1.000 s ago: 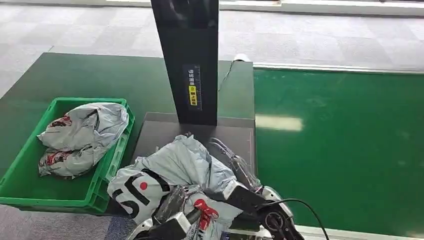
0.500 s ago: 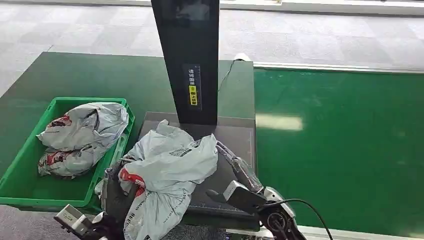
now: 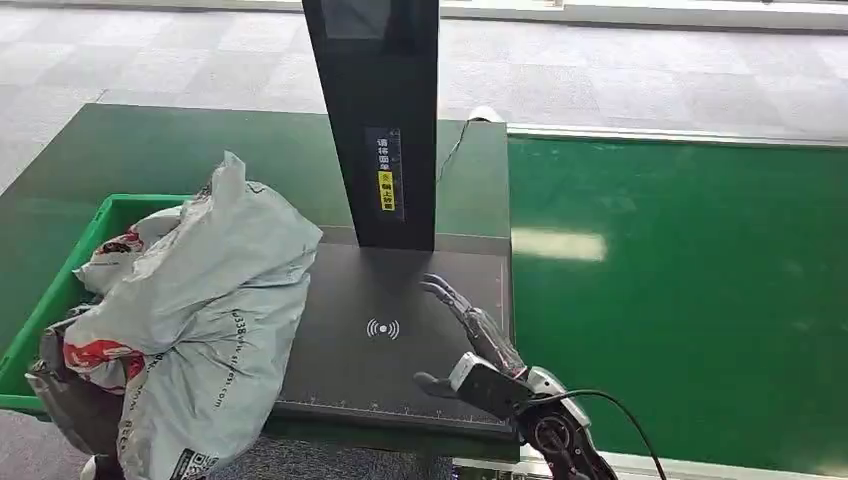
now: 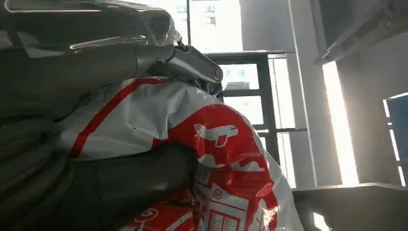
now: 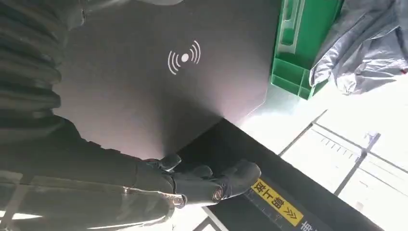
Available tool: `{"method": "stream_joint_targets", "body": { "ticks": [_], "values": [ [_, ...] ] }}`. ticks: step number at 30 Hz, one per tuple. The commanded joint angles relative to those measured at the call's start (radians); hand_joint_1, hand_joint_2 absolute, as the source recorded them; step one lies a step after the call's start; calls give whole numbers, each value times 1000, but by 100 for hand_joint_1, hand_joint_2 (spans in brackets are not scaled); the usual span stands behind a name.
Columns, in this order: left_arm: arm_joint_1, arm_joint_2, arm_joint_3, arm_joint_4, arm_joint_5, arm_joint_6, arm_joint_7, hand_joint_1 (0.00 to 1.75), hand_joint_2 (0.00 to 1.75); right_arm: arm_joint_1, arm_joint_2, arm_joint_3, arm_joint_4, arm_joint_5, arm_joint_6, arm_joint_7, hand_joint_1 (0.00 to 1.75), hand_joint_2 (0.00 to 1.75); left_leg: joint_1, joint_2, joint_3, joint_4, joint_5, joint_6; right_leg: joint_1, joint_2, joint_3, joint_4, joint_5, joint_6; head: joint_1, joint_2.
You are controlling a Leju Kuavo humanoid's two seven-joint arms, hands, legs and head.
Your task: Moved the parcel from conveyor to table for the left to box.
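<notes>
Surfaces: mostly plastic film, matt board, satin belt.

Parcel (image 3: 200, 300): thin grey poly-mailer film, crinkled, soft sheen; red-and-white print glossy in the left wrist view (image 4: 211, 159). Left robot hand (image 4: 96, 187) gripping it: dark, smooth, matt fingers, with a polished metal link above. Scanner pad (image 3: 400, 330): flat matt black, fine-textured, white printed icon. Scanner column (image 3: 372, 110) behind the pad: glossy black panel, yellow paper-like label. Crate (image 3: 30, 340) left of the pad: moulded green plastic, semi-gloss. Conveyor belt (image 3: 690, 290) right of the pad: smooth green, satin, reflecting a light patch. Tabletop (image 3: 150, 150): darker green, matt. Right robot hand (image 3: 470, 335): dark matt fingers, ribbed grey cover.
</notes>
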Motion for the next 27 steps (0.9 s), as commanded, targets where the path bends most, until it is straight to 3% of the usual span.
{"method": "stream_joint_targets", "body": {
  "ticks": [1,5,9,12,19,23,26,27],
  "values": [
    [-22,106,-67,-70,-29,155,1,175,175,-42,-3,22,73,-7,-2,-3,0,175,1,-2,-1,0,0,0,1,3,-1,-1,1,-1,0,0],
    [-75,190,-120,-149,-96,329,1,175,175,-49,8,20,76,-9,0,-2,0,175,1,-2,-1,0,0,0,1,3,-2,0,1,-2,-1,0],
    [-87,127,-7,-195,-218,329,1,175,175,-41,5,17,78,-9,-3,-1,0,175,3,-4,-3,1,1,0,3,5,-2,0,1,-2,-1,0],
    [-98,75,125,-122,-343,329,1,175,175,-40,0,18,78,-6,-8,-2,0,175,1,-3,-1,0,1,1,1,4,-1,-1,1,-1,-1,0],
    [-289,72,314,76,-357,329,1,175,175,-39,1,23,75,-2,-7,-3,0,175,1,-5,0,-1,2,0,1,0,0,-1,1,-2,0,0],
    [-348,97,349,207,-329,322,9,175,175,-51,0,31,86,1,-7,-7,0,175,0,-3,1,-1,2,0,0,2,1,-1,1,-1,0,0],
    [-470,120,402,411,-497,198,256,175,175,-36,-4,26,74,2,-7,-3,0,175,0,-5,2,-1,2,0,0,-1,2,0,0,-1,0,0],
    [-508,122,431,485,-598,248,289,175,175,-31,-2,27,73,7,-4,-2,0,175,1,-7,1,-1,3,0,1,-1,1,-1,1,-2,0,0]
  ]
}}
